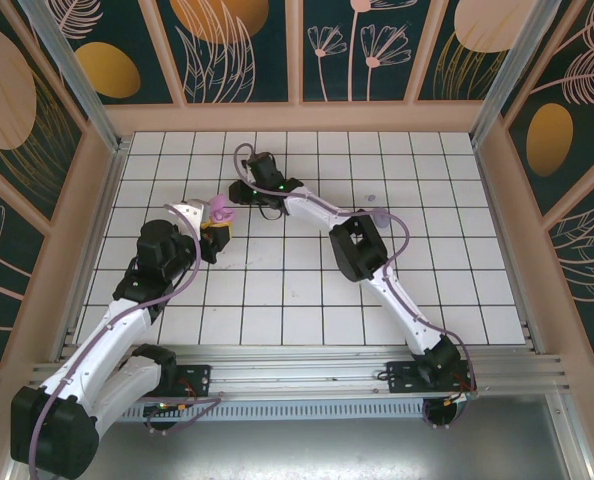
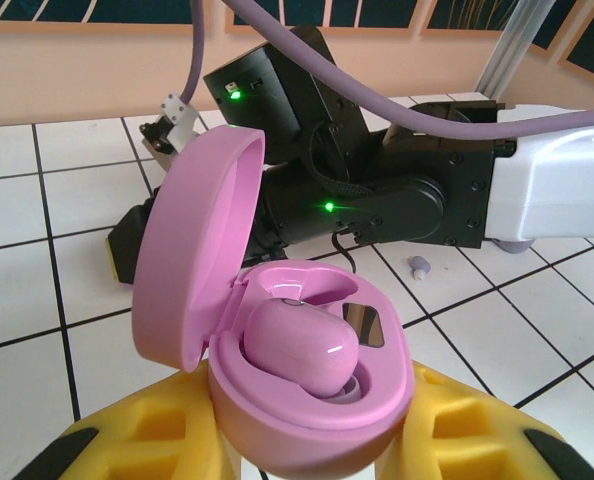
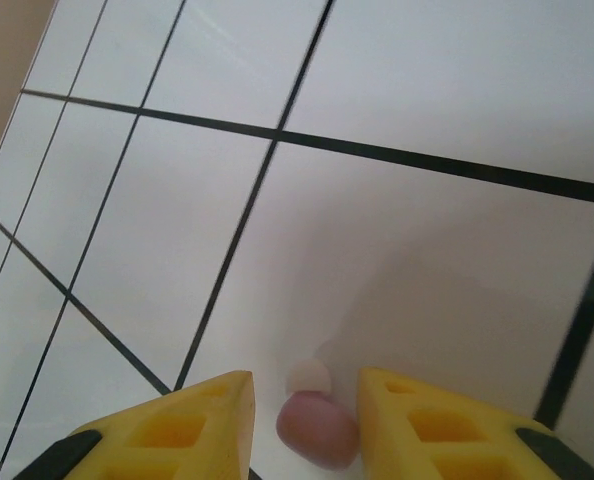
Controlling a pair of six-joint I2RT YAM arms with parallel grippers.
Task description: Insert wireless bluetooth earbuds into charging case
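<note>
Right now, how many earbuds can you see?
3: an earbud seated in the open case, another between the right gripper's fingers, a third loose on the floor beyond the case. More may be hidden.

Left arm (image 1: 107, 345): white tubular links, chunky black joint housings, big black base block. Right arm (image 1: 402, 305): same build, white links between black joints, black base. Thick lilac cable (image 2: 457, 115) runs along each arm in loose loops. Small green status lights (image 2: 327, 207) glow on the right arm's black joint blocks. Left gripper (image 2: 307, 445) and right gripper (image 3: 312, 430): yellow plastic fingers with recessed rectangular pockets and black outer corners.
</note>
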